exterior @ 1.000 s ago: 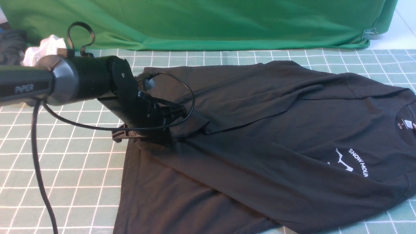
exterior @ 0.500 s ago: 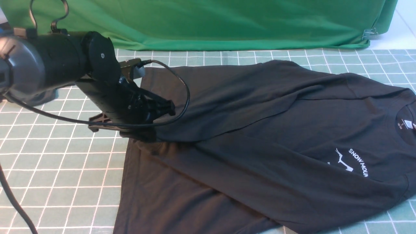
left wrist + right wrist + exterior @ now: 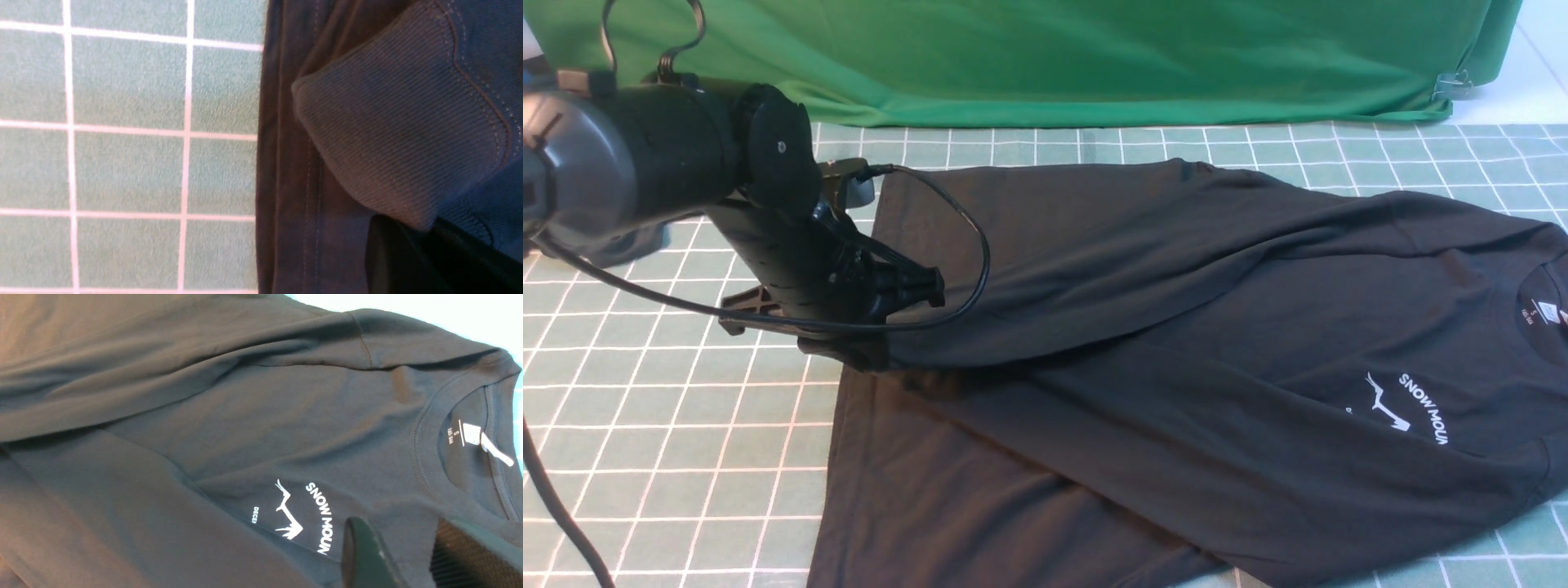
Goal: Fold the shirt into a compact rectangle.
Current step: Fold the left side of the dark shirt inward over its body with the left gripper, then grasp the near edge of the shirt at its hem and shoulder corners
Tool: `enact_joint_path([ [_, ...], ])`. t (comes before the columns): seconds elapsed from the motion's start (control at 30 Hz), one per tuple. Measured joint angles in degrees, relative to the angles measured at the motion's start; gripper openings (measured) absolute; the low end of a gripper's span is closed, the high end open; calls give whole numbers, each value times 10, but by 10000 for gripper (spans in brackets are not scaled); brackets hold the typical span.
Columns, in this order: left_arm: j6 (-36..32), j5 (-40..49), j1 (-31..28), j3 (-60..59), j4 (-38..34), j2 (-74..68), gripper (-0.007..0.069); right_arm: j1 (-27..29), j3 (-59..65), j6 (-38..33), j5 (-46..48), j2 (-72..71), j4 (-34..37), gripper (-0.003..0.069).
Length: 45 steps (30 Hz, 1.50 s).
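The black long-sleeved shirt (image 3: 1192, 392) lies chest-up on the green checked mat (image 3: 670, 425), spread from the middle of the table out to the robot's right. Its collar is at the right edge and its hem faces left. The white "SNOW MOUNTAIN" print (image 3: 1409, 408) and the white neck label (image 3: 1550, 314) both show, though the print is partly covered by the sleeve folded over it. The left gripper (image 3: 862, 355) is down at the left side of the shirt, just over the hem, with its jaws clamped shut on the end of one sleeve (image 3: 1094, 269). That sleeve runs back across the body of the shirt towards the far shoulder. From the left wrist, the ribbed cuff (image 3: 388, 134) sits pinched above the stitched hem, right at the border with the bare mat. A black cable (image 3: 968, 237) loops off the left arm over the fabric. The right gripper (image 3: 400, 535) hovers over the chest near the print and collar, its two fingers (image 3: 363, 555) standing apart with nothing between them. A green cloth backdrop (image 3: 1045, 57) hangs behind the table.
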<state>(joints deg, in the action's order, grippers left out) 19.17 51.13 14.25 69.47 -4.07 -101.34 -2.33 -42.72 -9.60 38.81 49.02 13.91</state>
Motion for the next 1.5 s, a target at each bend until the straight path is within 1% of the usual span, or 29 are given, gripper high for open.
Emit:
enact_joint_path([
  [0.2,1,40,0,0,8,-23,20,0,0,0,1,0,0,237],
  [0.47,6,44,0,0,21,-37,23,0,0,0,3,0,0,237],
  [0.57,13,45,0,0,21,-37,39,0,0,0,4,0,0,237],
  [0.67,14,61,0,0,21,-37,104,0,0,0,4,0,0,237],
  [0.7,14,70,0,2,21,-36,136,0,0,0,4,0,0,237],
  [0.73,14,87,0,8,26,-34,186,0,0,0,4,0,0,237],
  [0.77,14,99,0,12,30,-31,209,0,0,0,4,0,0,237],
  [0.8,14,119,0,22,37,-25,256,0,0,0,4,0,0,237],
  [0.87,12,150,0,35,51,-13,324,0,0,1,4,0,0,237],
  [0.9,12,150,0,35,51,-13,324,0,0,1,4,0,0,237],
  [0.93,0,169,0,38,57,3,384,0,0,1,4,0,0,237],
  [1.03,-11,176,0,13,46,41,449,0,0,1,4,0,0,237],
  [1.1,-12,179,0,-35,19,72,472,0,0,2,4,0,0,237],
  [1.17,-12,179,0,-63,3,84,476,0,0,2,4,0,0,237],
  [1.2,-12,166,0,-119,-27,103,477,0,0,4,4,0,0,237],
  [1.23,-12,157,0,-144,-41,106,477,0,0,4,4,0,0,237],
  [1.33,-12,94,0,-232,-80,114,472,0,0,5,4,0,0,237],
  [1.37,-12,70,1,-255,-84,114,469,0,0,5,4,0,0,237],
  [1.4,-12,70,1,-255,-84,114,468,0,0,5,4,0,0,237],
  [1.43,-12,30,1,-284,-86,112,459,0,0,5,3,0,0,237],
  [1.47,-12,8,1,-297,-88,110,448,0,0,5,3,0,0,237],
  [1.5,-12,5,1,-298,-88,110,446,0,0,5,3,0,0,237],
])
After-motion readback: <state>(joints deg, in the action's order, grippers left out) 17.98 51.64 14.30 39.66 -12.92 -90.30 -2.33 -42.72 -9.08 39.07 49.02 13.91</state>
